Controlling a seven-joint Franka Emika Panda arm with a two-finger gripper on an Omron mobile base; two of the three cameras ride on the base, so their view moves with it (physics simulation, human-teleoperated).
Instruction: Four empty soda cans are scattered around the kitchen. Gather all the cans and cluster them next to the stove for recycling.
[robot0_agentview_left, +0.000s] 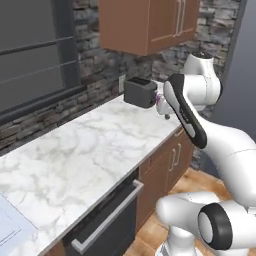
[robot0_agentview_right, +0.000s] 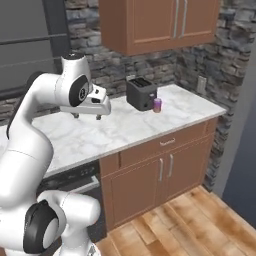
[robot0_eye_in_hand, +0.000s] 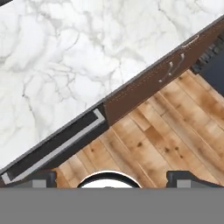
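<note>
Claw (robot0_agentview_right: 86, 116) hangs wide and empty above the floor in front of the marble counter (robot0_agentview_right: 110, 135), tips pointing down. Purple can (robot0_agentview_right: 157, 105) stands well off to its right, just beside the toaster (robot0_agentview_right: 141, 93), at the counter's far end

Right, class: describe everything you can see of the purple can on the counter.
The can is a small purple-pink cylinder with a paler base, seemingly metal. It stands upright on the white marble counter, right beside the dark toaster; whether they touch is unclear. In the left base view it peeks out behind the arm. Nothing grips it.
</note>
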